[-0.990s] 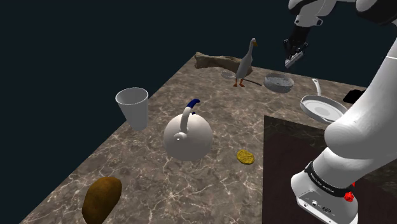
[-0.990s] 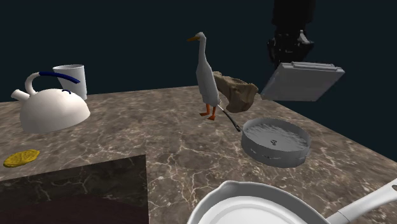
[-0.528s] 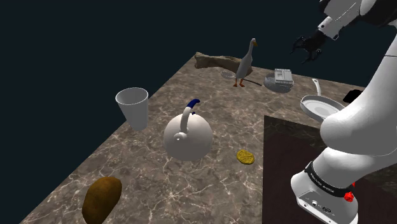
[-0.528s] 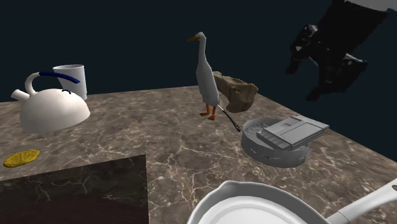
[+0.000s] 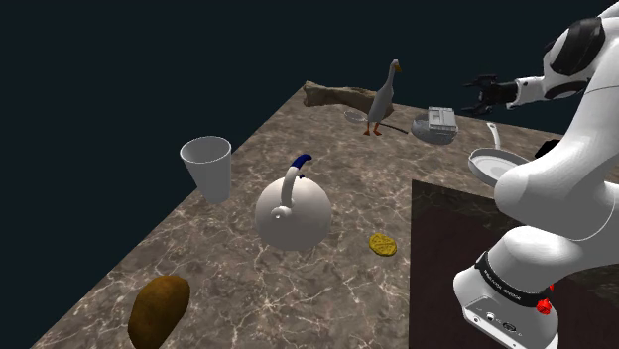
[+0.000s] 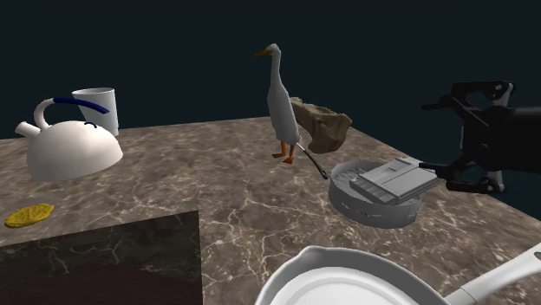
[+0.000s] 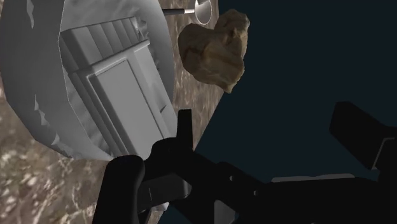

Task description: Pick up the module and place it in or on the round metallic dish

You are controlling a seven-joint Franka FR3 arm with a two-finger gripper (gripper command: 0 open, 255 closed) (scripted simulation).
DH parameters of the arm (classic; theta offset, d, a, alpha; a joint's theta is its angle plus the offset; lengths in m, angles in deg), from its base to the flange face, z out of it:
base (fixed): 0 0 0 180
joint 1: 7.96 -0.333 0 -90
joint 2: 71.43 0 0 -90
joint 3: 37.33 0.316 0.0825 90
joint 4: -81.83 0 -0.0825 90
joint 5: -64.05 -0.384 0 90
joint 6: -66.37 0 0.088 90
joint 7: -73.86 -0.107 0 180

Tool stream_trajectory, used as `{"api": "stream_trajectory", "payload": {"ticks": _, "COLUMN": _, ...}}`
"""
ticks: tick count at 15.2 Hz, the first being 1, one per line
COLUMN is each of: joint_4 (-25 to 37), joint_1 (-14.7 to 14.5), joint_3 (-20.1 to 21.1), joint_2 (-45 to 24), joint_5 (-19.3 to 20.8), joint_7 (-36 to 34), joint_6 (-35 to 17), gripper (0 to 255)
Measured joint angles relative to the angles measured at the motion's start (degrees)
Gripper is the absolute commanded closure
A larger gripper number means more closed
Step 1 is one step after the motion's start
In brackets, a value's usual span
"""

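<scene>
Second exterior view showed the grey module [image 6: 397,180] lying tilted across the dish [image 6: 364,208], one corner over its right rim. Gripper [image 6: 433,136], jaws wide and empty, hung just right of it; pulling away should avoid nudging that overhang.

no legible text; faint white print on arm's black band [image 5: 511,287], too small to read.

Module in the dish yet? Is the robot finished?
Nearly finished. Done: the grey module lies in the round dish, one end poking over its rim. In hand: nothing, the gripper hangs open beside the dish. Left: probably just pulling the arm away.
</scene>
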Motion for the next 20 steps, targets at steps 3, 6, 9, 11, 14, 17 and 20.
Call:
{"api": "stream_trajectory", "payload": {"ticks": 3, "joint_4": -1.6, "joint_1": -0.8, "joint_3": 0.5, "joint_2": 0.5, "joint_5": -0.7, "joint_7": 0.7, "joint_6": -1.1, "gripper": 0}}
{"api": "stream_trajectory", "payload": {"ticks": 6, "joint_4": -2.2, "joint_1": -1.4, "joint_3": 0.8, "joint_2": 0.6, "joint_5": -1.0, "joint_7": 0.9, "joint_6": -1.8, "gripper": 0}}
{"api": "stream_trajectory", "payload": {"ticks": 9, "joint_4": -2.3, "joint_1": -1.5, "joint_3": 0.8, "joint_2": 0.7, "joint_5": -1.1, "joint_7": 0.9, "joint_6": -2.0, "gripper": 0}}
{"api": "stream_trajectory", "payload": {"ticks": 11, "joint_4": -2.3, "joint_1": -1.5, "joint_3": 0.8, "joint_2": 0.7, "joint_5": -1.1, "joint_7": 0.9, "joint_6": -2.0, "gripper": 255}}
{"api": "stream_trajectory", "payload": {"ticks": 14, "joint_4": -2.3, "joint_1": -1.5, "joint_3": 0.8, "joint_2": 0.7, "joint_5": -1.1, "joint_7": 0.9, "joint_6": -2.0, "gripper": 255}}
{"api": "stream_trajectory", "payload": {"ticks": 17, "joint_4": -2.3, "joint_1": -1.5, "joint_3": 0.8, "joint_2": 0.7, "joint_5": -1.1, "joint_7": 0.9, "joint_6": -2.0, "gripper": 255}}
{"api": "stream_trajectory", "payload": {"ticks": 20, "joint_4": -2.3, "joint_1": -1.5, "joint_3": 0.8, "joint_2": 0.7, "joint_5": -1.1, "joint_7": 0.9, "joint_6": -2.0, "gripper": 255}}
